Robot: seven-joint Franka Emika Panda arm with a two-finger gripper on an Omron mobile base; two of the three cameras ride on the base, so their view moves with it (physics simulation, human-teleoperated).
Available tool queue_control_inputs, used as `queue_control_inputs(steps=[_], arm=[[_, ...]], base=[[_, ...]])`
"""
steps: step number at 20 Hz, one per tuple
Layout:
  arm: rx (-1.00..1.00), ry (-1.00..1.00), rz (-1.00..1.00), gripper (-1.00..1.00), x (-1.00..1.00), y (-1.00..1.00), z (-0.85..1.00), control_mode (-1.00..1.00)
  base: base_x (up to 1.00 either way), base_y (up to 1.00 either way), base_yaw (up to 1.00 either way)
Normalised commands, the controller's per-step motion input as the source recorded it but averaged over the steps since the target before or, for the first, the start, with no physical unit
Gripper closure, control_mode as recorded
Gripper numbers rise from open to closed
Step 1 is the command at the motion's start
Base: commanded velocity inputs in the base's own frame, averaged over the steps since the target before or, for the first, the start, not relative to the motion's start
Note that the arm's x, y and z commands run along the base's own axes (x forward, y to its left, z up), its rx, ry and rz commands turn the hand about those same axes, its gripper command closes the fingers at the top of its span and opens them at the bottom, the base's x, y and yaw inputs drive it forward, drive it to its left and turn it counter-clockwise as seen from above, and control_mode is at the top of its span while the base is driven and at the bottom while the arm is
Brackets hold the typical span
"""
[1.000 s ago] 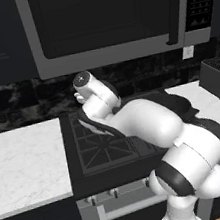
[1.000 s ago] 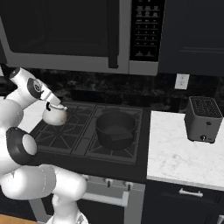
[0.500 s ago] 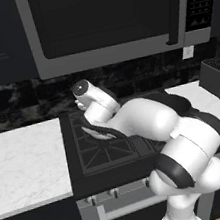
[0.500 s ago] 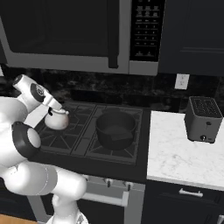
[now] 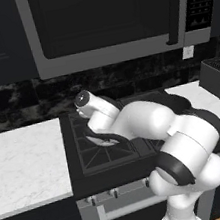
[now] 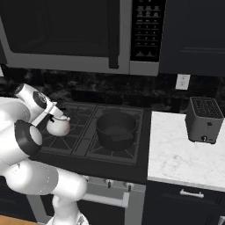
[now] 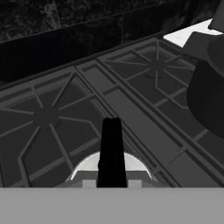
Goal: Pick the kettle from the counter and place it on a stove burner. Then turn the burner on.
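Left base view: your arm reaches over the black cooktop (image 5: 103,148), its bulk covering the right half. The kettle (image 5: 106,139) is partly visible beneath the wrist, over the front-left stove burner (image 5: 97,155). The counter (image 5: 25,164) to the left lies well apart from the arm, its front edge unobstructed.

Right base view: you see the kettle (image 6: 58,126) hanging at the gripper (image 6: 56,115), over the left grates; whether it touches the grate, you cannot tell. The black pot (image 6: 116,129) stands on the right front grate, near the kettle but apart. The toaster (image 6: 203,119) sits well apart.

Hand view: the fingers (image 7: 111,151) are pressed together on the kettle's handle, its pale body (image 7: 109,166) directly below. Bare grate lies ahead; the pot (image 7: 208,96) crowds the right edge.
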Motion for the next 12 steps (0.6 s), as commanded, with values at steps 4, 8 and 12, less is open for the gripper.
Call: queue_control_inputs(steps=[4, 8, 12], arm=[[-0.01, -0.02, 0.0, 1.0, 0.0, 0.0, -0.27, -1.0], [-0.02, -0.05, 0.0, 1.0, 0.0, 0.0, -0.28, -1.0], [-0.03, -0.06, 0.0, 1.0, 0.0, 0.0, -0.23, -1.0]], base=[[0.0, 0.0, 0.0], [0.0, 0.0, 0.0], [0.0, 0.0, 0.0]])
